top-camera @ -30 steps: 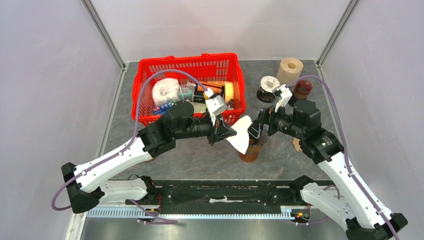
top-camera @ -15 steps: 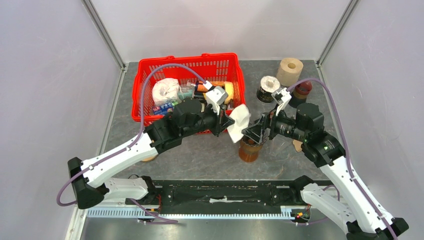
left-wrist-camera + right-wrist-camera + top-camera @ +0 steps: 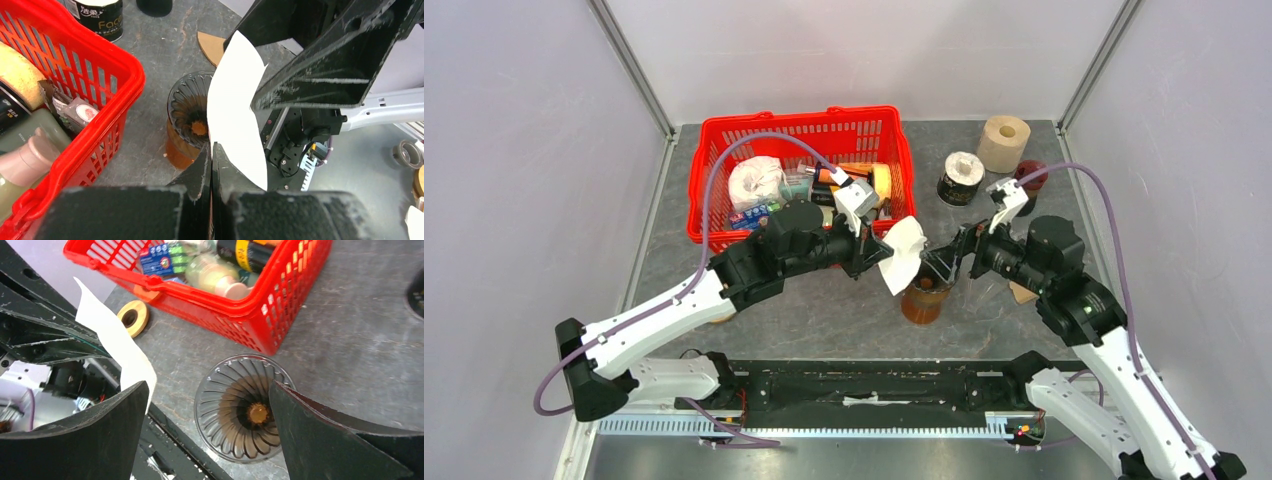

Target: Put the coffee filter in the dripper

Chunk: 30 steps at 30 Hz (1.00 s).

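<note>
The white paper coffee filter (image 3: pixel 902 252) hangs in the air, pinched at its edge by my shut left gripper (image 3: pixel 876 254). It also shows in the left wrist view (image 3: pixel 234 107) and the right wrist view (image 3: pixel 116 342). The ribbed brown glass dripper (image 3: pixel 924 297) stands on the table just right of and below the filter; its empty cone shows in the right wrist view (image 3: pixel 244 407) and the left wrist view (image 3: pixel 187 112). My right gripper (image 3: pixel 942 264) is open and empty, jaws spread above the dripper, one fingertip close to the filter.
A red basket (image 3: pixel 714 195) of groceries stands behind the left arm. A black can (image 3: pixel 960 177), a paper roll (image 3: pixel 1004 140) and a dark red jar (image 3: pixel 1030 176) stand at the back right. A tape ring (image 3: pixel 133 317) lies near the basket.
My left gripper lifted the filter up and back, then brought it down a little toward the dripper. My right gripper stayed open over the dripper.
</note>
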Motion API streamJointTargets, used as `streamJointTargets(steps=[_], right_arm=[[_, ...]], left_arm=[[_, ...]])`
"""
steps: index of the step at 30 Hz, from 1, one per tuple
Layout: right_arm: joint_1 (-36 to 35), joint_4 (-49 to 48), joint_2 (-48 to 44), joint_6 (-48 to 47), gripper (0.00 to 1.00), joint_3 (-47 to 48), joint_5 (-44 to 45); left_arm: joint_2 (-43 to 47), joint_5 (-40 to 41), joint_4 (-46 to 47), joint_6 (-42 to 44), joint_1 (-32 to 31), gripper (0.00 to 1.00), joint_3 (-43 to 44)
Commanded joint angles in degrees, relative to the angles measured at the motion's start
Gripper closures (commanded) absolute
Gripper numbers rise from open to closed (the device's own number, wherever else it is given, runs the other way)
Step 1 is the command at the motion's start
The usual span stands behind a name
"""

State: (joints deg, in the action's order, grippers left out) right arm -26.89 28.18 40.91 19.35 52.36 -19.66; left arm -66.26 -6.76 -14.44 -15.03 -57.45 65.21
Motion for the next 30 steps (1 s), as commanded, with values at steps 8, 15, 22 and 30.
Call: streamJointTargets(steps=[8, 15, 22, 30], right_arm=[[-0.17, -0.16, -5.04, 0.06, 0.03, 2.57, 13.10], [-0.17, -3.66, -3.24, 0.32, 0.03, 2.88, 6.63], [-0.15, -6.76, -3.72, 1.06, 0.03, 2.39, 3.01], [-0.17, -6.80, -2.80, 1.08, 0.03, 2.65, 2.14]], left_arm=[[2.27, -5.00, 1.69, 3.07, 0.15, 0.98, -0.26], [2.07, -5.54, 1.61, 3.34, 0.15, 0.98, -0.43], [1.53, -5.30, 1.45, 3.43, 0.16, 0.98, -0.29], [1.59, -5.14, 1.34, 3.34, 0.15, 0.98, -0.21]])
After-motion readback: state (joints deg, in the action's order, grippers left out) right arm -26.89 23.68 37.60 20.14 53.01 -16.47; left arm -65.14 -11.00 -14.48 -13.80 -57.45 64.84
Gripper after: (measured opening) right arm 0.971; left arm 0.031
